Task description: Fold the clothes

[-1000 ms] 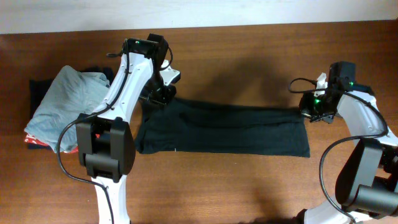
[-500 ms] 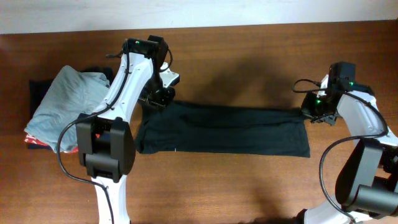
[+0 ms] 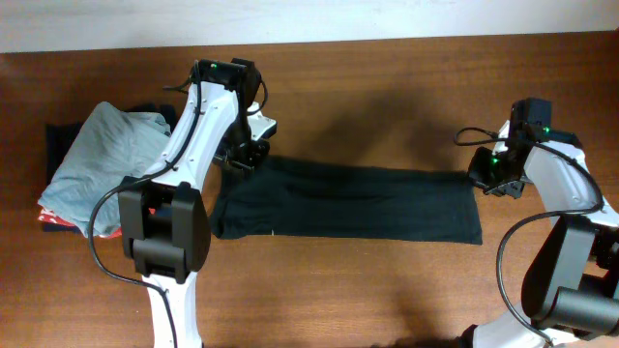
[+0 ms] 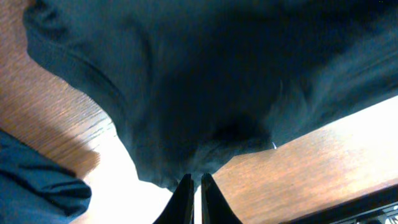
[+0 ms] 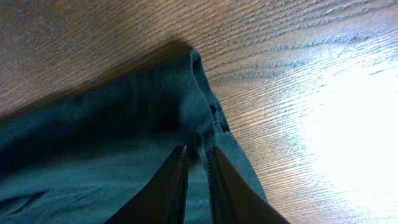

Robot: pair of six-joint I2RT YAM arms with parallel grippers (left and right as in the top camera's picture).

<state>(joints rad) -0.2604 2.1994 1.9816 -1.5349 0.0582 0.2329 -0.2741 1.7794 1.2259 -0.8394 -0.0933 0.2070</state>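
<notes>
Inspecting the tabletop (image 3: 387,290): black T-shirt (image 3: 348,200) lies spread flat across frame centre. My left tool (image 4: 193,198), jaws barely parted, hovers empty above its upper-left part; my right tool (image 5: 198,180), jaws slightly apart, hovers above its upper-right corner.

Overhead view: even, warm light on my worktop (image 3: 387,290), with soft shadows beyond the black T-shirt (image 3: 348,201). Left wrist view: dim, the fabric blurred and nearly detailless, white glare on the wood beside it. Right wrist view: sharp wood grain, strong glare washing out the right side.
</notes>
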